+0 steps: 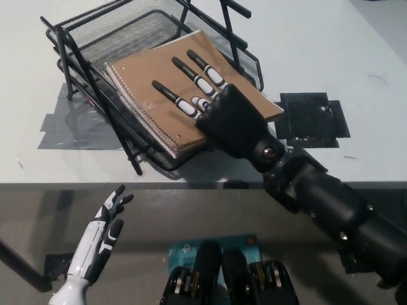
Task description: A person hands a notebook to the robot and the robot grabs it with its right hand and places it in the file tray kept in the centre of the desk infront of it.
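Observation:
A brown spiral-bound notebook (152,82) lies tilted in the black wire-mesh file tray (114,32), its right corner sticking out over the tray's near right rim. My black right hand (219,108) is held above the cover, open, with its fingers (170,95) stretched straight toward the spiral edge. It grips nothing. My white left hand (102,232) hangs open below the desk's front edge at lower left.
The tray stands on a white desk (318,38), on strips of grey tape (70,127). A black taped patch (311,117) lies to the right of the tray. The desk's front edge runs across the picture below the tray.

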Available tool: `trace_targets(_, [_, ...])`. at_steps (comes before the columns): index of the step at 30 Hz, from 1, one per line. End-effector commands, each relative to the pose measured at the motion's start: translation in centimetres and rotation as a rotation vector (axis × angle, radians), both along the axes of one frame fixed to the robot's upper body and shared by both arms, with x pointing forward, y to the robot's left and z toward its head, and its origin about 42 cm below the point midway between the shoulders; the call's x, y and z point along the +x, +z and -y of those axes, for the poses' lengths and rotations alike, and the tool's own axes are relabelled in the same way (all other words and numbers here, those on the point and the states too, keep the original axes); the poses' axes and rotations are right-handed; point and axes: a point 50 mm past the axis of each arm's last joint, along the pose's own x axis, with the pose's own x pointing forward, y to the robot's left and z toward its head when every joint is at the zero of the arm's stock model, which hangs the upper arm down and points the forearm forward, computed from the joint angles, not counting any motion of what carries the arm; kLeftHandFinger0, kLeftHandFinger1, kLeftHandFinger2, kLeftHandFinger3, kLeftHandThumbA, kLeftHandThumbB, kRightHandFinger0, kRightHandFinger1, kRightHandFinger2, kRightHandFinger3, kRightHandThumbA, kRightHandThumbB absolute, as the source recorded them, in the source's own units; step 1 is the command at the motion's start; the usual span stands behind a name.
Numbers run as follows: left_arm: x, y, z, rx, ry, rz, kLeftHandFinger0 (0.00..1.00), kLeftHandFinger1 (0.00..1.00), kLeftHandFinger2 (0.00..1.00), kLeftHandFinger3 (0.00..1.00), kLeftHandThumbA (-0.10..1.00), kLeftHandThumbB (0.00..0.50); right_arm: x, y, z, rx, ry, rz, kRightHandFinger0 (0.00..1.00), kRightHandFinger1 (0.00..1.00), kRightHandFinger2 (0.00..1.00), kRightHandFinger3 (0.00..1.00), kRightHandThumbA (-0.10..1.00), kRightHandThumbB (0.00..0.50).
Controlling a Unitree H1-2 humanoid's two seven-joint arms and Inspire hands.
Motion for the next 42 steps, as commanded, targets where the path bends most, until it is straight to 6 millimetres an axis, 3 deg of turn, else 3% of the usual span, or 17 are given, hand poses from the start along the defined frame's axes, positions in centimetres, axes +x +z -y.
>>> trace_targets(1, [0.6, 1.2, 0.1, 0.010, -0.042, 0.060, 1.00, 0.98, 0.91, 1.00, 1.00, 0.292, -6.0, 6.4, 6.1, -0.137, -0.058, -0.845, 1.00, 1.00, 1.00, 1.00, 0.72, 0.500])
trace_targets(9, [1.2, 1.6, -0.1, 0.004, -0.040, 0.061, 1.00, 0.97, 0.89, 1.00, 1.00, 0.288, -11.6, 11.3, 11.9, -0.144, -0.062, -0.942, 1.00, 1.00, 1.00, 1.00, 0.60, 0.500])
trace_targets(12, [1.3, 1.6, -0.3, 0.007, -0.042, 0.071, 1.00, 0.95, 0.88, 1.00, 1.00, 0.266, -13.7, 12.8, 14.0, -0.134, -0.051, -0.958, 1.00, 1.00, 1.00, 1.00, 0.57, 0.500])
trace_targets(17, [1.2, 1.4, -0.3, 0.010, -0.042, 0.084, 0.97, 0.93, 0.87, 0.98, 1.00, 0.251, -15.0, 13.8, 15.5, -0.172, -0.111, -1.018, 1.00, 1.00, 1.00, 1.00, 0.53, 0.500])
trace_targets(24, [1.5, 1.5, 0.0, 0.005, -0.049, 0.086, 0.99, 0.94, 0.88, 0.97, 1.00, 0.256, -15.2, 13.8, 17.1, -0.168, -0.164, -1.043, 1.00, 1.00, 1.00, 1.00, 0.52, 0.500])
trace_targets(27, [1.7, 1.7, 0.0, 0.003, -0.051, 0.096, 0.98, 0.93, 0.87, 0.96, 1.00, 0.245, -15.7, 15.2, 18.0, -0.082, -0.160, -0.988, 1.00, 1.00, 1.00, 1.00, 0.59, 0.500])
trace_targets(30, [2.0, 1.9, -0.1, 0.009, -0.046, 0.092, 0.99, 0.95, 0.88, 0.97, 1.00, 0.265, -17.1, 17.4, 19.6, 0.089, -0.119, -0.862, 1.00, 1.00, 1.00, 1.00, 0.78, 0.500])
trace_targets(31, [2.0, 2.0, -0.1, 0.010, -0.046, 0.092, 0.99, 0.95, 0.88, 0.97, 1.00, 0.265, -17.4, 17.6, 19.8, 0.111, -0.111, -0.847, 1.00, 1.00, 1.00, 1.00, 0.78, 0.500])
trace_targets(32, [2.1, 2.0, -0.2, 0.012, -0.044, 0.088, 1.00, 0.98, 0.91, 0.97, 1.00, 0.286, -18.4, 18.3, 20.5, 0.196, -0.073, -0.761, 1.00, 1.00, 1.00, 1.00, 0.94, 0.465])
trace_targets(33, [2.1, 2.0, -0.2, 0.017, -0.041, 0.083, 1.00, 0.99, 0.94, 0.99, 1.00, 0.294, -19.7, 18.8, 21.1, 0.286, -0.043, -0.679, 1.00, 1.00, 1.00, 1.00, 1.00, 0.458])
trace_targets(34, [2.1, 2.1, -0.3, 0.018, -0.040, 0.083, 1.00, 1.00, 0.95, 1.00, 1.00, 0.290, -20.6, 18.7, 21.2, 0.342, -0.023, -0.636, 1.00, 1.00, 1.00, 1.00, 1.00, 0.442])
trace_targets(36, [1.9, 2.0, -0.3, 0.020, -0.036, 0.083, 1.00, 1.00, 0.97, 1.00, 1.00, 0.296, -22.6, 17.8, 21.1, 0.465, 0.008, -0.586, 1.00, 1.00, 1.00, 1.00, 1.00, 0.484])
trace_targets(37, [1.7, 1.9, -0.2, 0.018, -0.034, 0.082, 0.99, 1.00, 0.98, 1.00, 1.00, 0.300, -23.5, 16.9, 20.8, 0.532, 0.043, -0.573, 1.00, 1.00, 1.00, 1.00, 1.00, 0.470])
trace_targets(40, [1.0, 1.2, -0.1, 0.017, -0.030, 0.075, 0.98, 1.00, 0.99, 1.00, 1.00, 0.302, -25.4, 11.5, 18.6, 0.720, 0.141, -0.585, 1.00, 1.00, 1.00, 1.00, 1.00, 0.370])
trace_targets(42, [0.5, 0.9, -0.1, 0.008, -0.024, 0.066, 0.98, 1.00, 0.99, 1.00, 1.00, 0.308, -25.7, 8.0, 17.3, 0.829, 0.141, -0.653, 1.00, 1.00, 1.00, 1.00, 1.00, 0.391])
